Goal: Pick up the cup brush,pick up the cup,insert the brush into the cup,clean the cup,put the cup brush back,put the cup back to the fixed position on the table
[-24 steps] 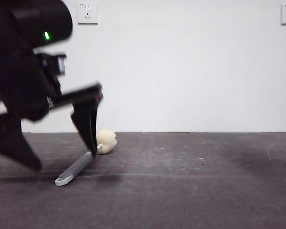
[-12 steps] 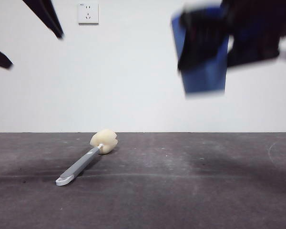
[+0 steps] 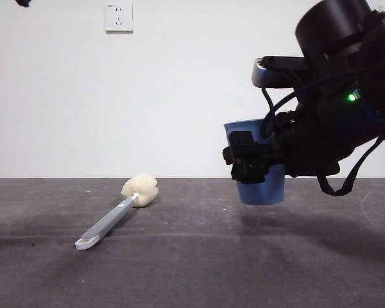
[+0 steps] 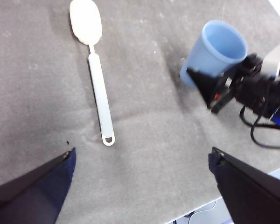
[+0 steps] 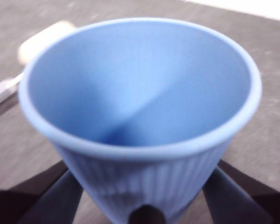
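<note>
Right pincer [image 3: 253,163] clamped around the cup [image 3: 260,173], one jaw on each side of the ribbed wall, seen up close in the right wrist view [image 5: 142,219]. Cup [image 5: 140,116] upright, mouth up and empty, held just above the bench [image 3: 199,256], its base not clearly touching. Cup brush [image 3: 115,215] lying flat on the bench, well apart from the cup, toward 9 o'clock of it in the front view; cream sponge head [image 3: 140,190] farther from the camera, looped handle tip [image 3: 85,243] nearer. Left pincer [image 4: 140,186] spread wide and gripping nothing, raised high over the bench with the brush [image 4: 95,79] and cup [image 4: 217,51] both below it.
</note>
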